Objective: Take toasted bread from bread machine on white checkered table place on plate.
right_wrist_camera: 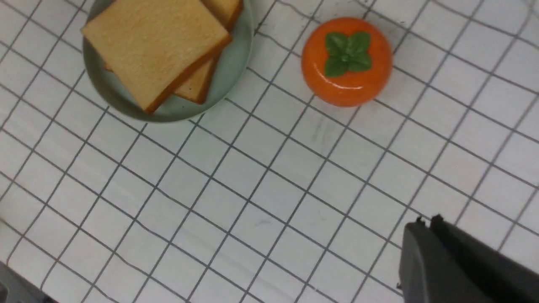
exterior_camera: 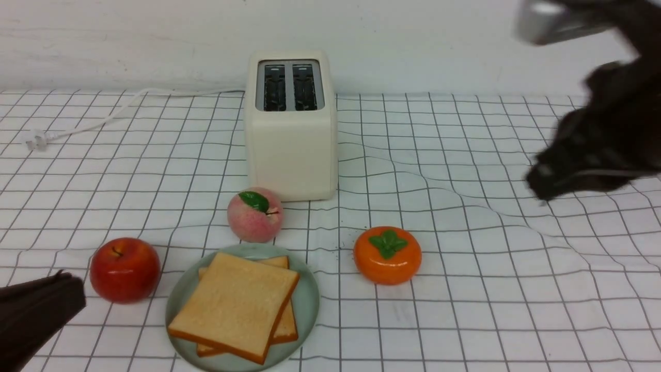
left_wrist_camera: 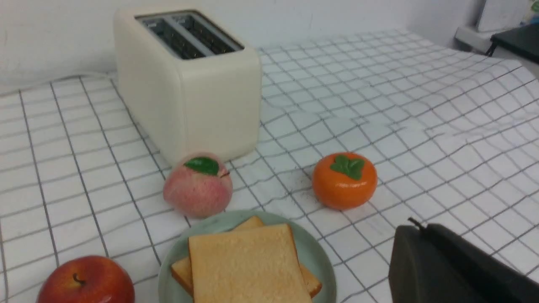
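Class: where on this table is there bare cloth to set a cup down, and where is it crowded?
Free: the wide stretch right of the toaster and persimmon, and the left area around the cord. Crowded: in front of the toaster, where peach, apple and plate sit close together.

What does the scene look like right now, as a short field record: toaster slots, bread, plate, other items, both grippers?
toaster: cream-white two-slot bread machine, both slots empty
bread: two golden-tan square toast slices, stacked askew
plate: round mint-green plate, holds both slices
fruit: pink peach, red apple, orange persimmon, all on the checkered cloth
left gripper: shut, empty
right gripper: shut, empty
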